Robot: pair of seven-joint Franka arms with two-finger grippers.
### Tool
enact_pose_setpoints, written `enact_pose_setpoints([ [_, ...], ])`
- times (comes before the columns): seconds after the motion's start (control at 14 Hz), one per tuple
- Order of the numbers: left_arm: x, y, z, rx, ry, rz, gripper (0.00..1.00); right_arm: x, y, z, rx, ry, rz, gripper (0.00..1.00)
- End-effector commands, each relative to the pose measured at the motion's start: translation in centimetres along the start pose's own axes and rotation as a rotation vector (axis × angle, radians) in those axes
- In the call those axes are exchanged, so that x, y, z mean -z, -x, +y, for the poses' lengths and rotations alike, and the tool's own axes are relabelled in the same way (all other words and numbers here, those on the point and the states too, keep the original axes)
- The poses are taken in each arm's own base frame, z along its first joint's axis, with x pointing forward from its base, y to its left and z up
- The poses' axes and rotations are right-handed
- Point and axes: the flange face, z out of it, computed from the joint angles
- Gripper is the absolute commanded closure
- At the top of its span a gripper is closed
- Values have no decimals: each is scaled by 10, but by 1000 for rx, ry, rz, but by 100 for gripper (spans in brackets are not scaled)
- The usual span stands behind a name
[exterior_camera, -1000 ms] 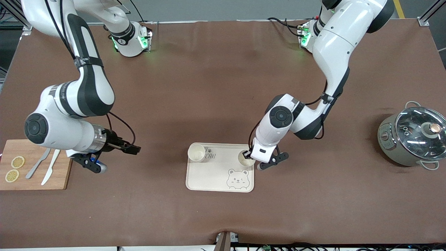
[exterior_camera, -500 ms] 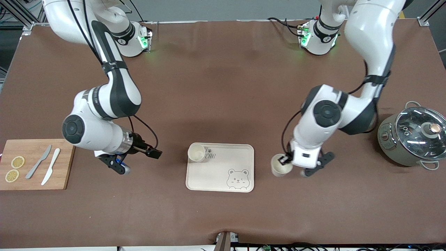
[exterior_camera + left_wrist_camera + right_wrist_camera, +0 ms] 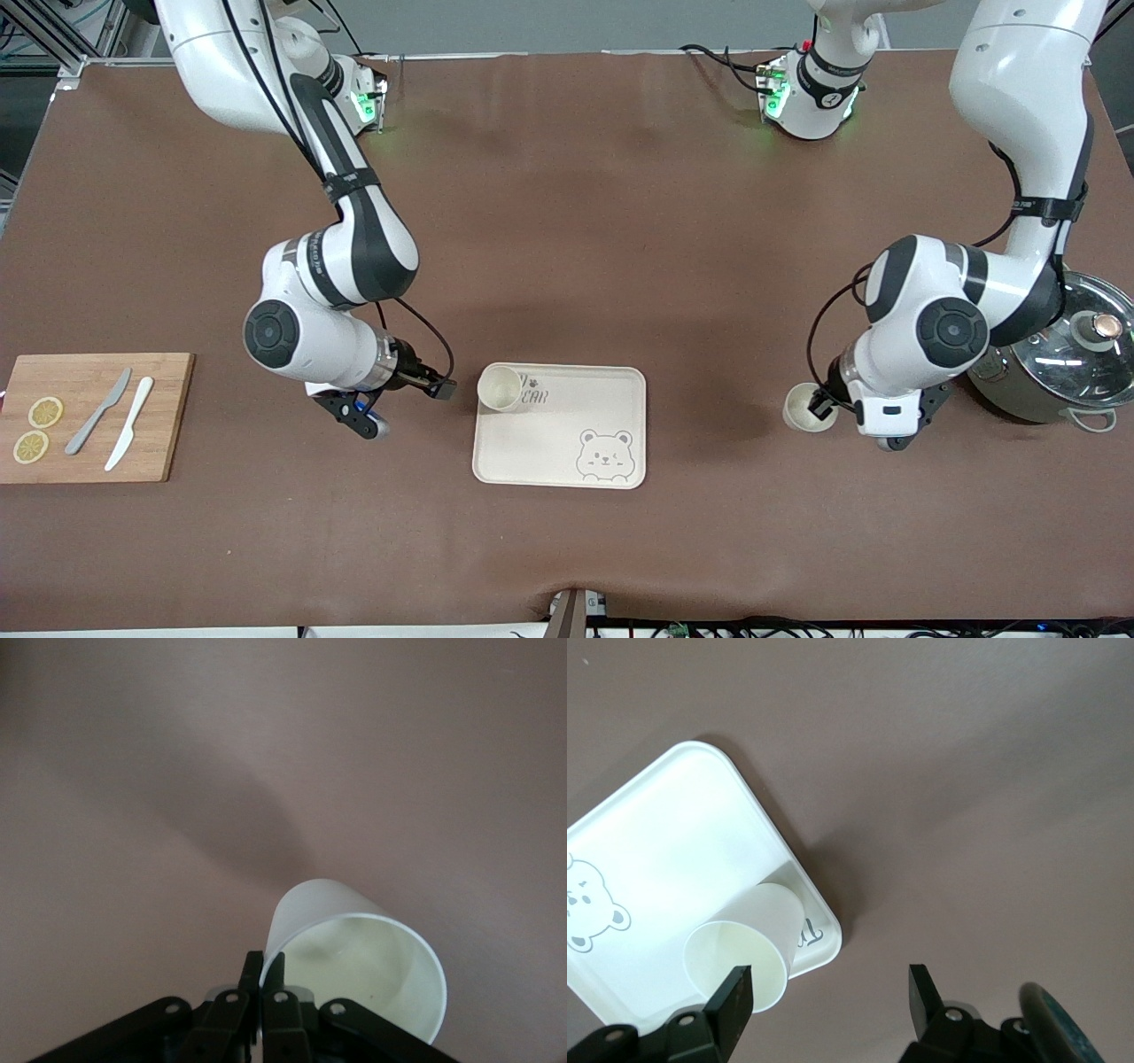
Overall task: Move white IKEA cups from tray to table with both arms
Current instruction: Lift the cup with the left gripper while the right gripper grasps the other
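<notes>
left gripper (image 3: pixel 819 409) clenched on the rim of one white cup (image 3: pixel 804 408), pinching the wall between its fingers, over bare table (image 3: pixel 567 221) toward the left arm's end, well clear of the tray (image 3: pixel 558 461) and near the pot (image 3: pixel 1054 354). whether the cup base touches the table cannot be told.

right gripper (image 3: pixel 440 387) spread wide, holding nothing, just beside the tray's corner where the second cup (image 3: pixel 500 388) stands upright inside the rim.

to do it well, likely: left arm sets its cup flat before letting go, keeping off the pot. right arm brings one finger inside the second cup's rim and one outside, closes gently, lifts straight up to clear the tray rim.
</notes>
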Motion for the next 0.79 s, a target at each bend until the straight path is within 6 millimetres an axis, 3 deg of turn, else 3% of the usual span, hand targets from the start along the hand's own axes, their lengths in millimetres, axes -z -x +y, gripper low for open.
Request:
enact_pose_setpoints([
  [0.0, -10, -12, -16, 29, 44, -6, 100, -13, 8, -18, -32, -63, -21, 21],
  [0.21, -34, -7, -13, 56, 56, -67, 100, -29, 22, -32, -18, -88, -8, 23],
  [0.5, -64, 1, -23, 55, 14, -110, 98, -57, 31, -40, 8, -81, 22, 48],
  [0.57, -67, -4, -30, 53, 7, -115, 84, -62, 33, -41, 11, -86, 34, 59],
  [0.64, -67, -15, -40, 52, 7, -117, 31, -67, 35, -43, 18, -78, 35, 74],
  [0.71, -64, -22, -45, 49, 13, -117, 0, -69, 36, -43, 20, -76, 34, 81],
])
